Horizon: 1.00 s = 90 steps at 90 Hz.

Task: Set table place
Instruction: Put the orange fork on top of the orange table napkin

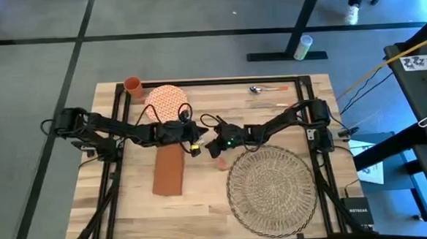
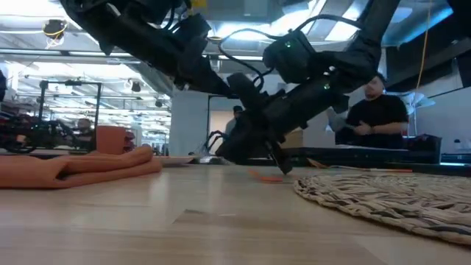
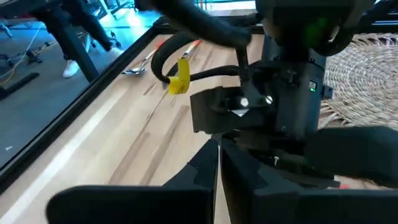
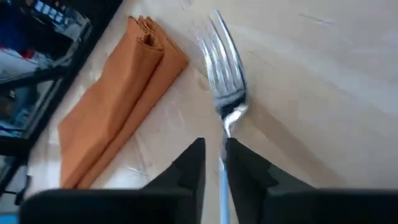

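Two grippers meet mid-table (image 1: 130, 212) | your right gripper (image 4: 214, 155) pinches a fork (image 4: 222, 74) — tines toward the orange napkin (image 4: 118, 99) | left gripper (image 3: 219, 165) fingers pressed together, empty | place (image 1: 270, 186) front-right | readable writing: "NETGEAR" box (image 1: 358, 213).

A small black box (image 1: 358, 216) is lying at the table's (image 1: 203, 208) right front corner, showing white lettering that seems to read "NETGEAR".
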Tool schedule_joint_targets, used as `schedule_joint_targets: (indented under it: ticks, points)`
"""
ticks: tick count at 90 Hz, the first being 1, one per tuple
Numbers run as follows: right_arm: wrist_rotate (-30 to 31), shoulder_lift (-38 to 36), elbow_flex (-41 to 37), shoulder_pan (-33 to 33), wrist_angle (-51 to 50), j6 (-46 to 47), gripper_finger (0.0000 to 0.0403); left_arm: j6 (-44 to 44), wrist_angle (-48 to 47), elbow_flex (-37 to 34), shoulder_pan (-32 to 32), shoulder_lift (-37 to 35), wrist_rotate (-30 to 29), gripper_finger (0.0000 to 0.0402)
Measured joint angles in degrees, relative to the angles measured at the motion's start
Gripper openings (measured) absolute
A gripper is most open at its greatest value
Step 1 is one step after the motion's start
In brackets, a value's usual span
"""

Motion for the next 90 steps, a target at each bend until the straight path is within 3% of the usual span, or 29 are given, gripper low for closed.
schedule_joint_targets:
  ticks: [23, 57, 71, 90]
  points:
    - [0.27, -0.04, 0.34, -0.12, -0.89, -8.98, 0.0098, 0.19, -0.34, 0.02, -0.59, -0.01, -0.05, 0.0]
    - [-10.31, -0.25, 0.34, -4.83, -1.57, -25.3, 0.0099, 2.97, -1.28, 0.04, -3.93, -0.02, 0.0, 0.0]
    - [-12.39, -2.66, 0.36, -9.04, -6.31, -33.3, 0.0099, 2.03, -1.99, 0.04, -4.2, -0.02, 0.02, 0.0]
    - [-14.59, -9.07, 0.41, -14.89, -18.62, -47.55, 0.0053, 0.28, -2.29, 0.07, -4.76, -0.07, 0.14, 0.0]
